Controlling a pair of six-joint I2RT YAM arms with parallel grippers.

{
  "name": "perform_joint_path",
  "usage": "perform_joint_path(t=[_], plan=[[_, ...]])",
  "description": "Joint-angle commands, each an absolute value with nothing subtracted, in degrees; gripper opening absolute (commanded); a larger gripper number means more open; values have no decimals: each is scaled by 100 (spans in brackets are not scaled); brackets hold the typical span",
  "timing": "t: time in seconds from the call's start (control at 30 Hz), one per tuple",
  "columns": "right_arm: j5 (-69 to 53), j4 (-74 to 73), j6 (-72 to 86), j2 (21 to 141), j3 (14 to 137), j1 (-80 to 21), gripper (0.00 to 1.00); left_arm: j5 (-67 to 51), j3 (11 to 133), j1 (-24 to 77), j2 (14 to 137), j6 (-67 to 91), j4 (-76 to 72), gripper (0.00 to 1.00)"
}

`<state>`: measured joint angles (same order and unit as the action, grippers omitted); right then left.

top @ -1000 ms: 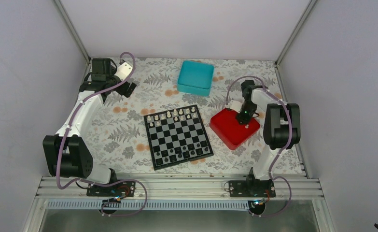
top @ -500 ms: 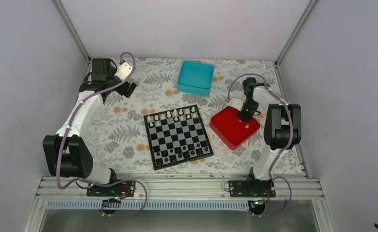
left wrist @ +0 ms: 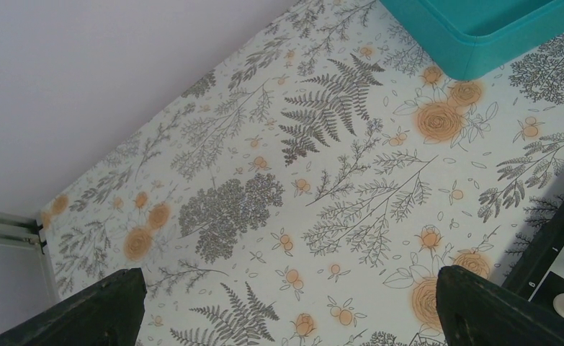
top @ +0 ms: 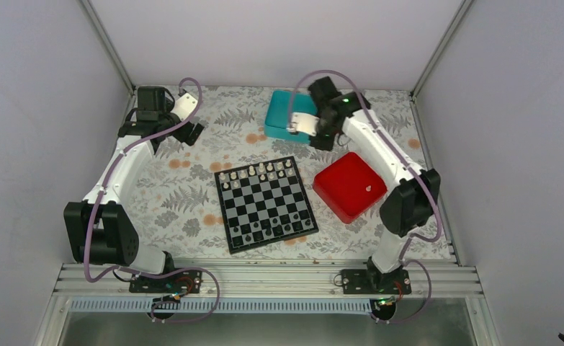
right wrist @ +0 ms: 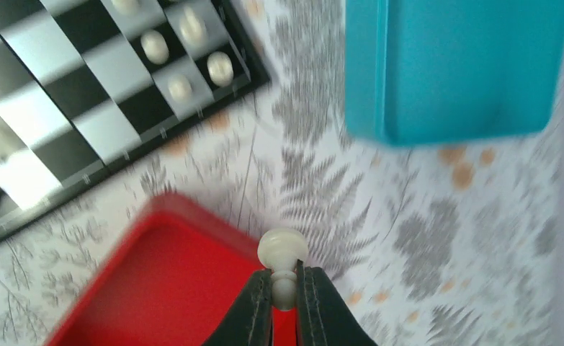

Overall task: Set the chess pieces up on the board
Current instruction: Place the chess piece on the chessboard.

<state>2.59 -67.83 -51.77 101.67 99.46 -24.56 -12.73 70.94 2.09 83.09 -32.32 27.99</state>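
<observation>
Chess pieces (top: 256, 171) occupied the board's (top: 266, 203) far rows. Right gripper (right wrist: 284, 280) was clamped on one white pawn (right wrist: 282, 249), raised near the teal box (top: 292, 115). Left gripper (left wrist: 287, 292) stood wide, empty.

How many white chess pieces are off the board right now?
2: the held piece in the right claw, and a loose piece on the red tray. Others may be hidden.

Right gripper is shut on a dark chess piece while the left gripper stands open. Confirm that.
Wrong colour. The right wrist view shows the right gripper shut on a white chess piece, not a dark one; the left gripper stands open.
</observation>
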Motion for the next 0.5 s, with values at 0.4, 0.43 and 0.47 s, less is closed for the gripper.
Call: perform_joint_path(t=[0.4,0.43,0.47], plan=[[405,-7374,-5388,12656,12307,-5048,6,-1525,7169,211,8095,-3195,2857,100],[355,-7374,-5425,12751,12369,-5121,6,-1521,7145,213,8087,-3199,2849,100],[306,-7374,-5455,12841,12401,-5154,6,-1528,7123,211,8078,-3193,2834,100]])
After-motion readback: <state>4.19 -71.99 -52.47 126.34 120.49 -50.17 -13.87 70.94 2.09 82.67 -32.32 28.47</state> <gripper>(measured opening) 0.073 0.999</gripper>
